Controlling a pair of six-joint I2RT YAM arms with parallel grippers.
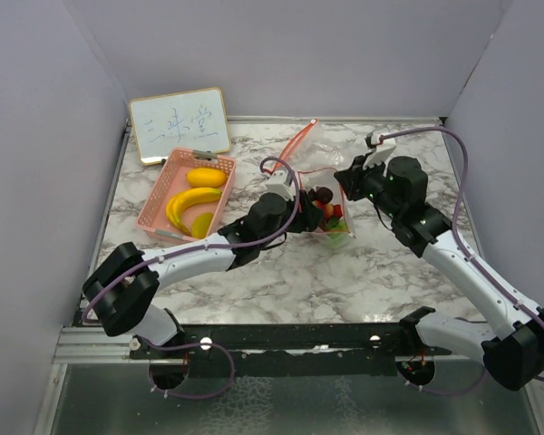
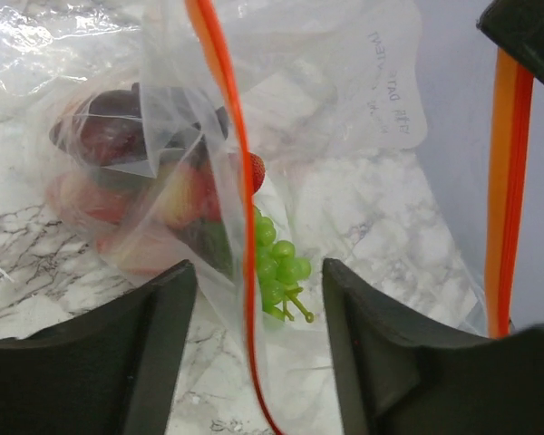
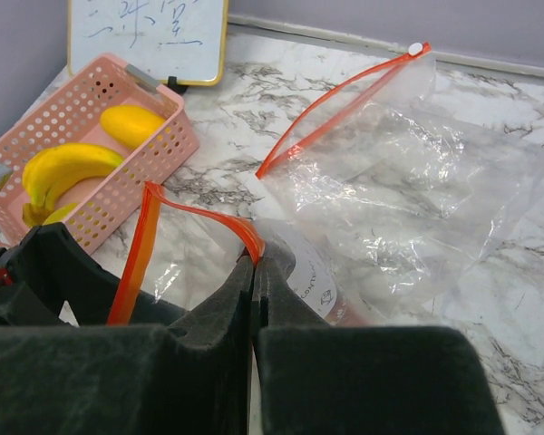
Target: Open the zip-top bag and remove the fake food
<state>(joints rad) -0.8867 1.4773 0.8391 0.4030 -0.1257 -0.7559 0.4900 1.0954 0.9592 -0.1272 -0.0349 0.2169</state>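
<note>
The zip-top bag (image 1: pixel 334 228) lies mid-table, its clear film (image 2: pixel 163 181) holding fake food: red pieces (image 1: pixel 326 210), a dark purple piece (image 2: pixel 118 113) and a green grape cluster (image 2: pixel 279 267). My left gripper (image 2: pixel 258 272) is open at the bag's mouth, with the orange zip strip (image 2: pixel 245 227) and the grapes between its fingers (image 2: pixel 154 344); from above the left gripper (image 1: pixel 304 201) sits at the bag's left side. My right gripper (image 3: pixel 254 263) is shut on the bag's other orange zip edge (image 3: pixel 199 213), holding it up; overhead the right gripper (image 1: pixel 352 178) is at the bag's right side.
A pink basket (image 1: pixel 154 204) at the left holds a yellow banana (image 1: pixel 192 201) and a mango (image 1: pixel 206 177). A second, empty zip bag (image 1: pixel 301 147) lies behind. A small whiteboard (image 1: pixel 179 124) leans at the back left. Grey walls enclose the table.
</note>
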